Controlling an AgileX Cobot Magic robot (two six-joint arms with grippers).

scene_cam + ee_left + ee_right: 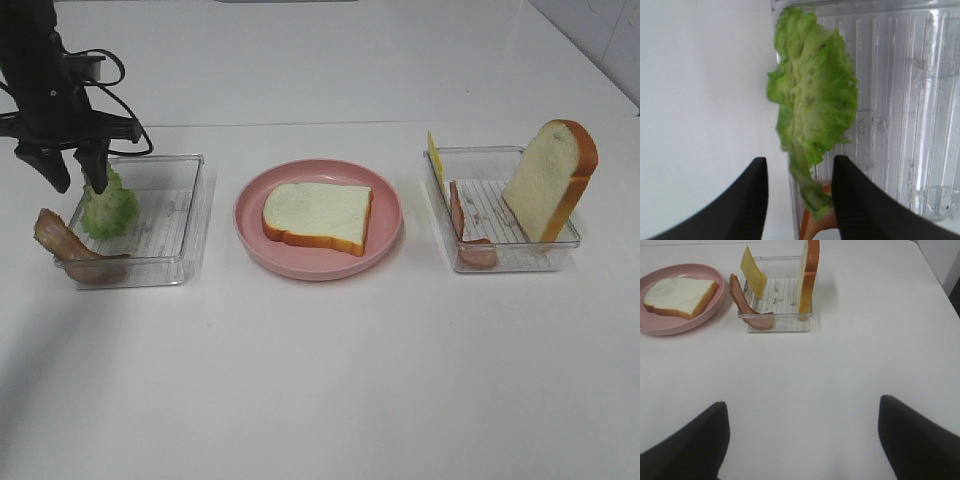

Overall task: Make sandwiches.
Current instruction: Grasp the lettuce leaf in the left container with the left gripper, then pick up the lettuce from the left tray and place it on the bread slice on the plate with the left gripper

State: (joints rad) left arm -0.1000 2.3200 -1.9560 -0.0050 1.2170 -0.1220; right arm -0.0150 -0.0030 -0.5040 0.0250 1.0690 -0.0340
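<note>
A white bread slice with orange-brown crust lies flat on the round pink plate. A green lettuce leaf stands at the left edge of the left clear tray. My left gripper is over it. In the left wrist view the lettuce leaf hangs between the black fingers, its stem against one finger, with a gap to the other. A brown meat strip leans on that tray's front corner. My right gripper is wide open over bare table, holding nothing.
The right clear tray holds an upright second bread slice, a yellow cheese square and another meat strip. All three stand in a row on a white table, the plate in the middle.
</note>
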